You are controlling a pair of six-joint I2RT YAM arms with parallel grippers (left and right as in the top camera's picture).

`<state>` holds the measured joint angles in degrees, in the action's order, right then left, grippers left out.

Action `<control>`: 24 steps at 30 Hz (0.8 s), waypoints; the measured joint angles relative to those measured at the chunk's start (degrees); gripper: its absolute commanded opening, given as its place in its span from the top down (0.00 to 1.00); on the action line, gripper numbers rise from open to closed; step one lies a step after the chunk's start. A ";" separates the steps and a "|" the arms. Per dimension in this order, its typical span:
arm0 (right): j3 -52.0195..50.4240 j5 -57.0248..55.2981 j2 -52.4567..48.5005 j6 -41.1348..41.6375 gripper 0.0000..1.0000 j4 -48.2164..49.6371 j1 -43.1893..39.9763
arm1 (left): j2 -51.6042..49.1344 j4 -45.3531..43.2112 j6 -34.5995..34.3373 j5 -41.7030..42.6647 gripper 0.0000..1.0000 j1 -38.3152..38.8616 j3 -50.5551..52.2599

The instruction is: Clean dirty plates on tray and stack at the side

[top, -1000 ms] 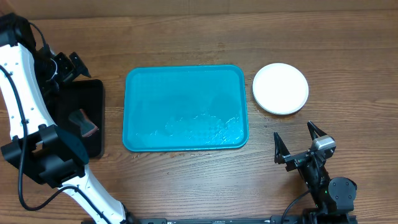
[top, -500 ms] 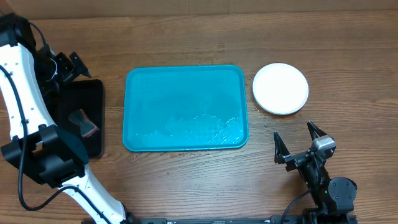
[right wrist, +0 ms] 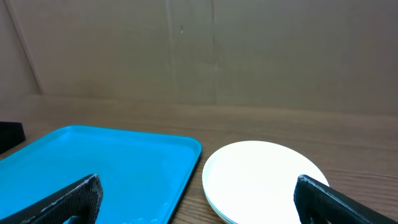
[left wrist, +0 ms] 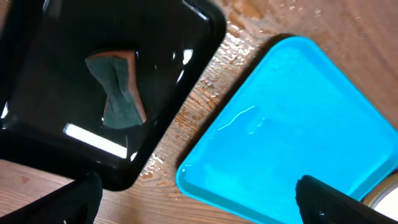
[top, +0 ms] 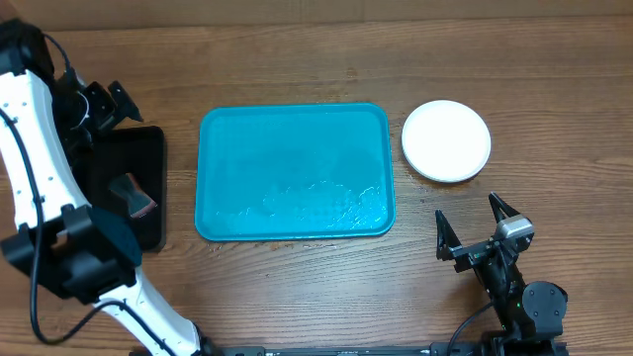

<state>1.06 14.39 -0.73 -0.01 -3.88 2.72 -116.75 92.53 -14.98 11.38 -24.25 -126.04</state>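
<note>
One tray (top: 297, 129): teal plastic, rectangular, rounded corners, raised rim, wet shine, mid-table. Plates (top: 446, 140): one white round disc seen, on wooden table (top: 297, 59) just right of tray; more beneath, cannot tell. One black glossy tray (left wrist: 37, 37), one sponge (left wrist: 118, 93) inside. Left gripper (top: 104, 104), right gripper (top: 473, 225): both spread wide, empty.

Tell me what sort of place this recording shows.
Likely a robot lab bench staged for dishwashing, not a kitchen: wooden table, wet tray, sponge in a black tray, stacked plates.
</note>
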 measured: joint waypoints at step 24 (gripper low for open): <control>0.00 0.00 0.00 -0.02 0.00 -0.02 0.00 | 29.55 3.56 0.66 -1.16 0.00 14.12 2.67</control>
<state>1.06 14.39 -0.73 -0.03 -3.90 2.72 -87.20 96.09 -14.33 10.22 -10.13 -123.37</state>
